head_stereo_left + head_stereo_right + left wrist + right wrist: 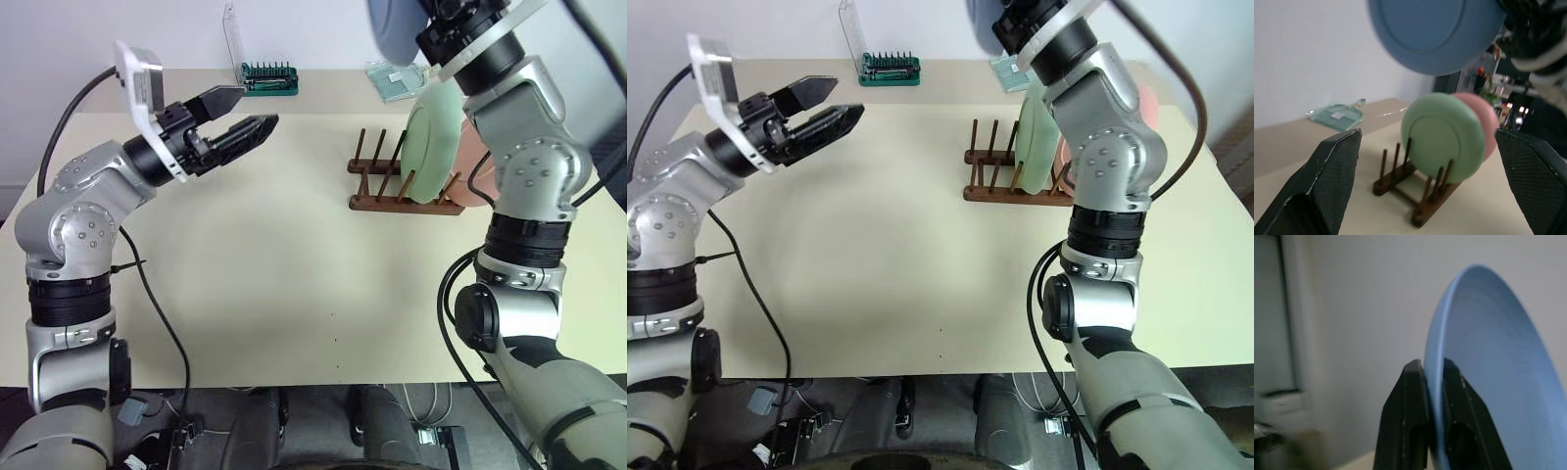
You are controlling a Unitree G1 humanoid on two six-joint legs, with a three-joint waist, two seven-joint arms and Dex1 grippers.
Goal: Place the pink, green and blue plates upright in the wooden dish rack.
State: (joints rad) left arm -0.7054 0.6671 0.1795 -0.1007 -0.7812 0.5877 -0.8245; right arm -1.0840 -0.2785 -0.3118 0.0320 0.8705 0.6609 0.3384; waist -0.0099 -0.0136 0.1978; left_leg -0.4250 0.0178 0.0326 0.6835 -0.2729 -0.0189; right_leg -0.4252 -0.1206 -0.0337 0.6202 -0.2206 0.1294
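The cream bench point(274, 294) carries the wooden dish rack point(377, 186) toward its far right side. At the far edge, near the middle, lies a green bit case point(266, 80) with its clear lid raised; right of it, a flat clear case point(394, 80).

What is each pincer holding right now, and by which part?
The right pincer is shut on the blue plate, pinching its rim and holding it up above the wooden dish rack. The left pincer is open and holds nothing.
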